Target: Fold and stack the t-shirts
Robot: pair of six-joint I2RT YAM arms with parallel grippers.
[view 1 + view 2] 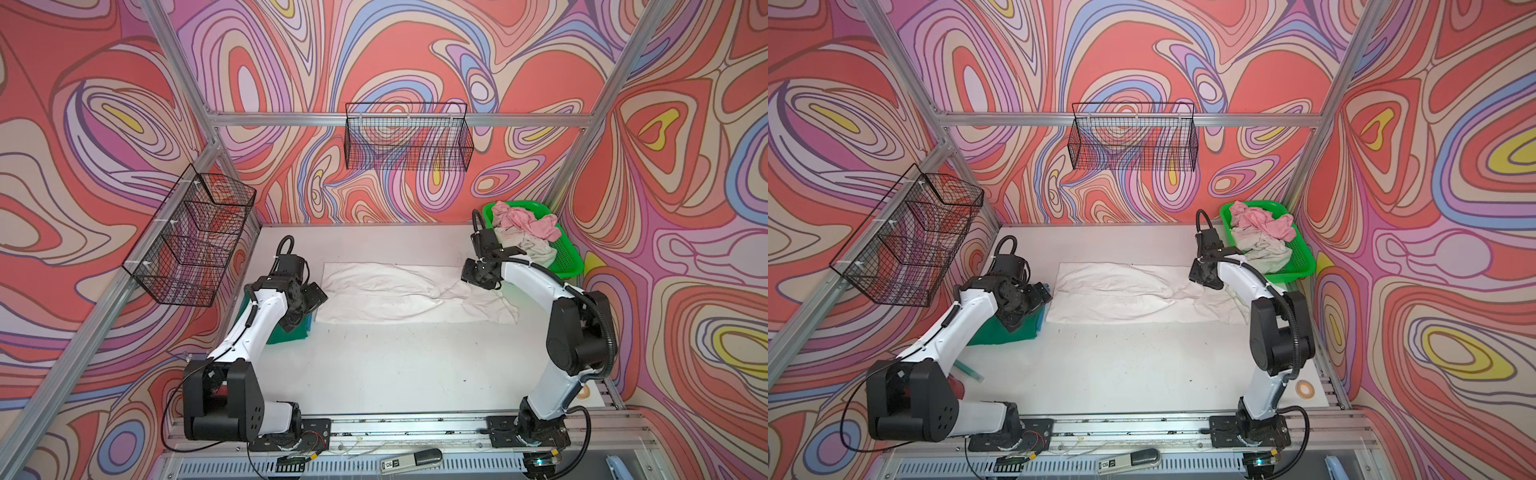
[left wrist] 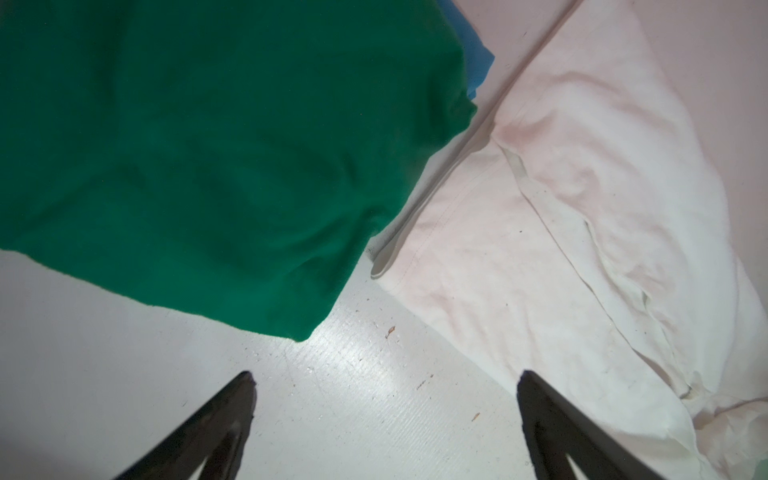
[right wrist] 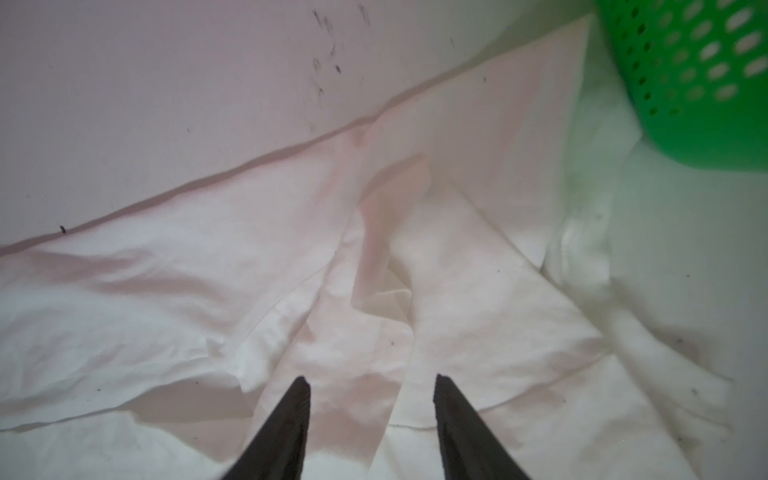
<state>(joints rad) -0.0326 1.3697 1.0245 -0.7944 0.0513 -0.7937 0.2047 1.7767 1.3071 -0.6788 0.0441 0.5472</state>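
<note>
Green basket (image 1: 567,257): sitting just beyond the right pincer (image 3: 370,378), holding a crumpled pink t-shirt (image 1: 528,222) and an off-white t-shirt (image 1: 525,249).
White t-shirt (image 1: 395,291): lying spread beneath the right pincer, whose jaws are standing apart, gripping nothing.
Dark green t-shirt (image 2: 208,166): lying ahead of the released left pincer (image 2: 386,374); its arm is hiding most of it from above.
Table (image 1: 395,365): white, scuffed.
Walls: swirl-patterned, carrying wire baskets (image 1: 407,137).

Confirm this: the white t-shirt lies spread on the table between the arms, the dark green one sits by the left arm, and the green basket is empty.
The green basket is not empty: both top views show a pink t-shirt and an off-white t-shirt in it. The white t-shirt and dark green t-shirt lie as stated.
</note>
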